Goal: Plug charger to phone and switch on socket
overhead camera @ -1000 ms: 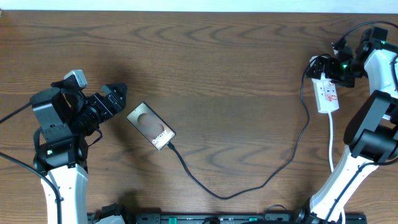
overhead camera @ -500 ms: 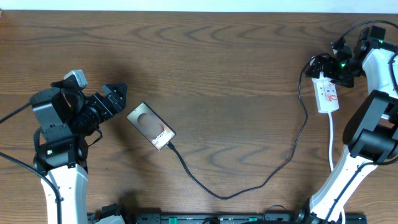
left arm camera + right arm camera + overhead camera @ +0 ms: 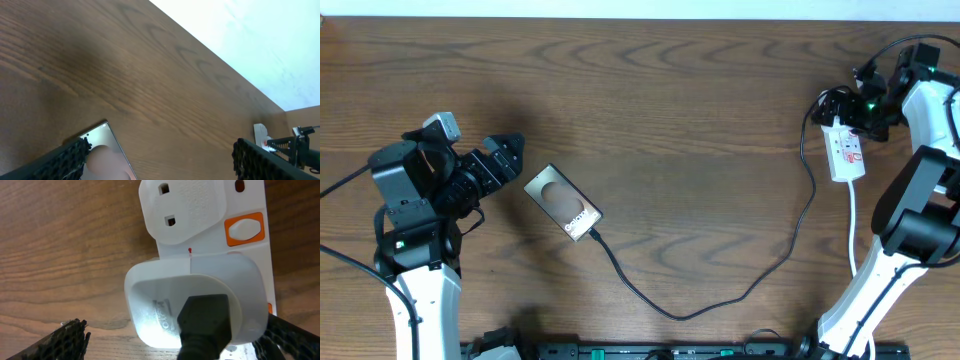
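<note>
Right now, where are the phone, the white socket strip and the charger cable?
phone (image 3: 562,203), overhead view, middle of its bronze face.
socket (image 3: 850,160), overhead view, white body towards its lower end.
charger (image 3: 680,316), overhead view, lowest bend of the thin black cable.

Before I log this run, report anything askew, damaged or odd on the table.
Nothing stands out. The phone lies at an angle but flat. The charger sits in the socket, and its cable loops loosely across without kinks. No damage or spill shows.
</note>
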`<state>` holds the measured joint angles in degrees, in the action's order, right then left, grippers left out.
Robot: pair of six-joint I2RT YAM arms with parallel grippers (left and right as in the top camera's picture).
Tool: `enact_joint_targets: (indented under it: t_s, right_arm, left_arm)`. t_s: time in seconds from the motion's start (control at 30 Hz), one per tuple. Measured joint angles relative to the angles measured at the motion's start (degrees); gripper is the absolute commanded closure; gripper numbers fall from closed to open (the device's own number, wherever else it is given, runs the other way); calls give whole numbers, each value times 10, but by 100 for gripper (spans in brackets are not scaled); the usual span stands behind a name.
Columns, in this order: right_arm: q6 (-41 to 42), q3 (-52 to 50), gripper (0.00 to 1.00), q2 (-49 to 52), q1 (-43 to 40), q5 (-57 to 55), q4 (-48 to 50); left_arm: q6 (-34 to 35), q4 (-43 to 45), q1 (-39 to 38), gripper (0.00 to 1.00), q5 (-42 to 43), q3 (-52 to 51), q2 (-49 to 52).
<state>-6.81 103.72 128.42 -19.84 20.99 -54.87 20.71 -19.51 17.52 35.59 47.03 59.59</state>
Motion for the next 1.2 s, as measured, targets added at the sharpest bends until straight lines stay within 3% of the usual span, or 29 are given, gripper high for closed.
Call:
enact_joint_targets:
  t_s: [0.53, 0.77, 1.2]
  right_arm:
    - [33, -19, 1, -11, 0, -3, 7]
    - [90, -25, 1, -18, 15, -5, -29]
    - [117, -47, 1, -45, -34, -56, -81]
  left_arm:
    - [0, -10, 0, 7, 0, 0, 0]
    - [0, -10, 0, 7, 0, 0, 0]
    - [0, -10, 0, 7, -13, 0, 0]
